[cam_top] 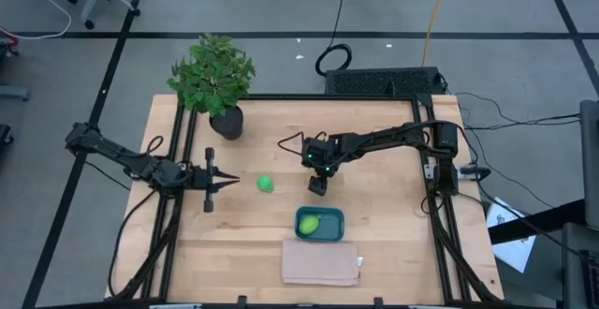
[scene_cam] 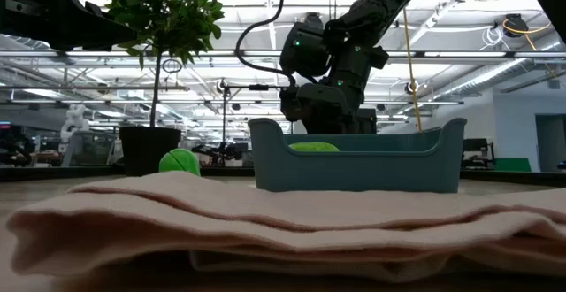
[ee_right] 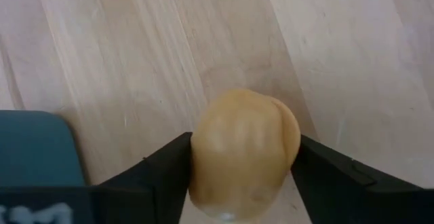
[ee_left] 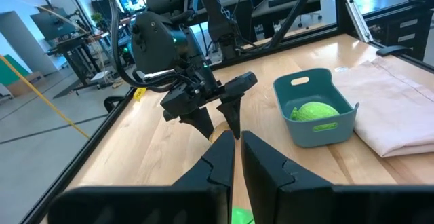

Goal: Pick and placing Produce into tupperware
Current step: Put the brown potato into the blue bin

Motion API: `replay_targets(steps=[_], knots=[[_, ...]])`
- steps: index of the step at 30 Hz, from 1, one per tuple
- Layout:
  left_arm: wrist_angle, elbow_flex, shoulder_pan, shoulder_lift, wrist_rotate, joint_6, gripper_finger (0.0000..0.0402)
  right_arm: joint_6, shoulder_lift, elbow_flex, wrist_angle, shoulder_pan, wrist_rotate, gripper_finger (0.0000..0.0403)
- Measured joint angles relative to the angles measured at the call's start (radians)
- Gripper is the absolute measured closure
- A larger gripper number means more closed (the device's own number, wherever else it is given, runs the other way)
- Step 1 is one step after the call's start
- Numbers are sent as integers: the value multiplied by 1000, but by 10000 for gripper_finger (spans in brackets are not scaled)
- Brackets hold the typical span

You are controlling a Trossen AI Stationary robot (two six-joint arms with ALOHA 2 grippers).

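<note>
While clamped (right claw (ee_right: 241, 176)) — tan produce (ee_right: 243, 153)

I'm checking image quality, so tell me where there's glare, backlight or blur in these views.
Low view: bright ceiling lights behind leave the right arm and potted plant in silhouette, and the beige cloth nearest the lens is soft. Right wrist view: the orange-tan piece between the right tool's fingers sits low in the frame, slightly blurred. High view: evenly lit, faint shadows.

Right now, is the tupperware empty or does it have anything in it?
Not empty. The tupperware holds one lime-green piece; the bright green ball lies outside on the table, and the tan piece sits between the right hand's fingers.
</note>
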Motion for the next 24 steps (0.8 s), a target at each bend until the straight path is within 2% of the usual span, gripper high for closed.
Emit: replay_targets(steps=[7,15,24], knots=[[0,0,0,0,-1,0,369,-7,-20,0,17,4,-19,221],[2,0,0,0,-7,-4,369,-36,-23,56,-36,2,-11,218],[5,0,0,0,-8,-21,369,-81,-24,172,-192,1,-7,220]])
